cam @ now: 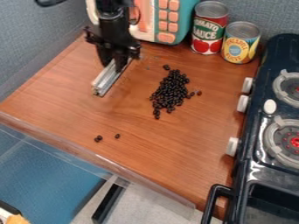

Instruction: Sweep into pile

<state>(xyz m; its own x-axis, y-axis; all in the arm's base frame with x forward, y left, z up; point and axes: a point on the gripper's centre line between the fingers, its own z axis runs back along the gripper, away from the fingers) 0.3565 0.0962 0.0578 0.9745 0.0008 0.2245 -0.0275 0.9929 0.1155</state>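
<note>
We see two closed cans beyond the pile, a red-labelled one (210, 27) and a yellow-labelled one (240, 42), and their labels say tomato and pineapple. Just beside them stands a teal toy box (184, 22) with orange buttons. The pile of black beans (169, 91) lies loose on the counter (175, 148), with a few beans scattered at its borders. Well apart from it, below and to its left, sit three stray beans (99, 138), near the counter's clear front edge (81, 151).

Up and left of the pile, our hand (118, 65) is clenched on a shiny strip (106, 81), which slants down to the wood. Bare wood runs between strip and pile, and below the pile towards the front edge. Right of the pile, the black stove (257, 131) borders the counter.
</note>
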